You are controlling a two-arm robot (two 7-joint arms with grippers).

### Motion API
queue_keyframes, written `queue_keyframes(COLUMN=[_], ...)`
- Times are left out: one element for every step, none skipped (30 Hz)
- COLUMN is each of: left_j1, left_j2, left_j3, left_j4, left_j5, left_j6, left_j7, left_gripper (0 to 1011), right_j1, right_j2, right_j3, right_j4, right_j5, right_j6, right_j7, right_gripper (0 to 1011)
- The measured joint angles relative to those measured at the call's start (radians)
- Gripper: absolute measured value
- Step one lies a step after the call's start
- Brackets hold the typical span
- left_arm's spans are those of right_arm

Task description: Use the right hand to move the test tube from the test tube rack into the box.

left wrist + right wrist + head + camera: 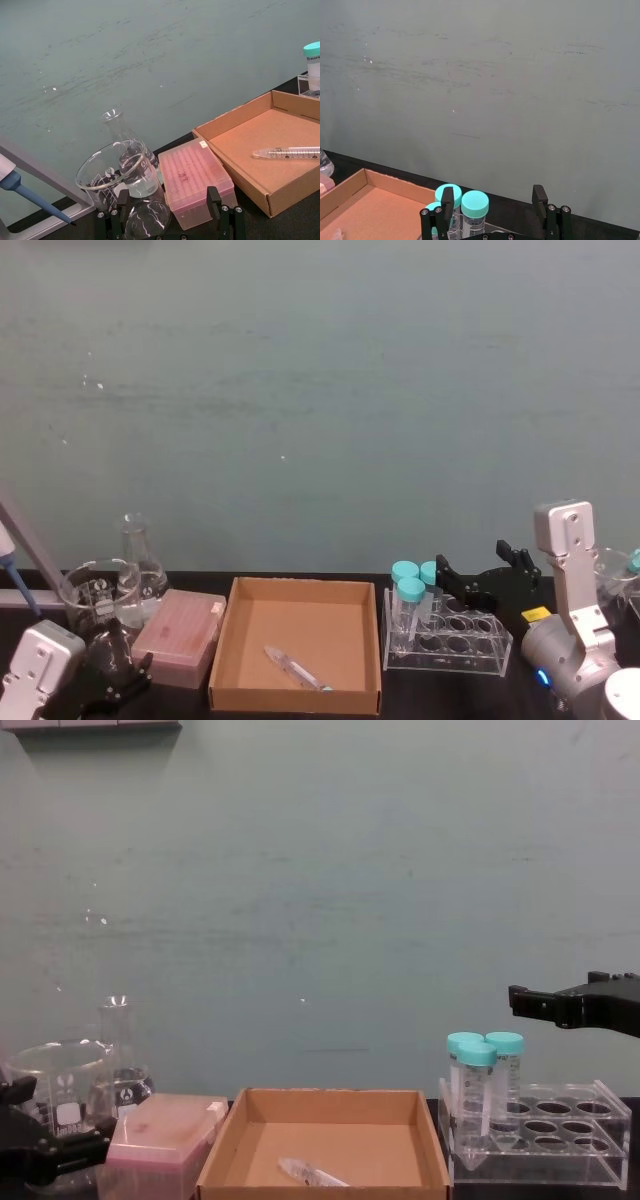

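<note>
The test tube (298,669) lies on its side on the floor of the box (228,638), slanted, with its small teal cap toward the near right corner; nothing grips it. In the left wrist view the same slim tube (287,152) shows printed gradations and a pointed tip aimed at the box's left side. The cardboard box sits between a pink translucent box (180,636) and the test tube rack (448,642).

The right hand (487,578) hovers above the rack's rear holes, its jaws spread wide and holding nothing. Three wide tubes with large teal caps (410,589) stand upright in the rack's end nearest the box, just beside the left one of those parted fingers. The right wrist view places one of the caps (474,203) between the spread fingers (538,195) and lower than their tips. From the chest view the hand (580,1003) hangs well above the rack (545,1130).

The left gripper (118,675) rests low near a glass beaker (95,595) and an Erlenmeyer flask (138,558), its jaws apart around a rounded glass vessel (147,220).
</note>
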Motion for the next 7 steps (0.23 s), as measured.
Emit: queue_keyframes(left_j1=[0.0,0.0,0.0,0.0,0.0,0.0,0.0], left_j2=[0.0,0.0,0.0,0.0,0.0,0.0,0.0], left_j3=[0.0,0.0,0.0,0.0,0.0,0.0,0.0], left_j4=[0.0,0.0,0.0,0.0,0.0,0.0,0.0], left_j5=[0.0,0.0,0.0,0.0,0.0,0.0,0.0], left_j6=[0.0,0.0,0.0,0.0,0.0,0.0,0.0], left_j7=[0.0,0.0,0.0,0.0,0.0,0.0,0.0], left_gripper=[1000,1000,1000,1000,1000,1000,1000], right_j1=[0.0,0.0,0.0,0.0,0.0,0.0,0.0], right_j2=[0.0,0.0,0.0,0.0,0.0,0.0,0.0], right_j3=[0.0,0.0,0.0,0.0,0.0,0.0,0.0], right_j4=[0.0,0.0,0.0,0.0,0.0,-0.001,-0.001], right_j5=[0.0,0.0,0.0,0.0,0.0,0.0,0.001], right_j6=[0.0,0.0,0.0,-0.001,-0.001,-0.001,-0.001], right_j7=[0.0,0.0,0.0,0.0,0.0,0.0,0.0], right_gripper=[1000,1000,1000,1000,1000,1000,1000])
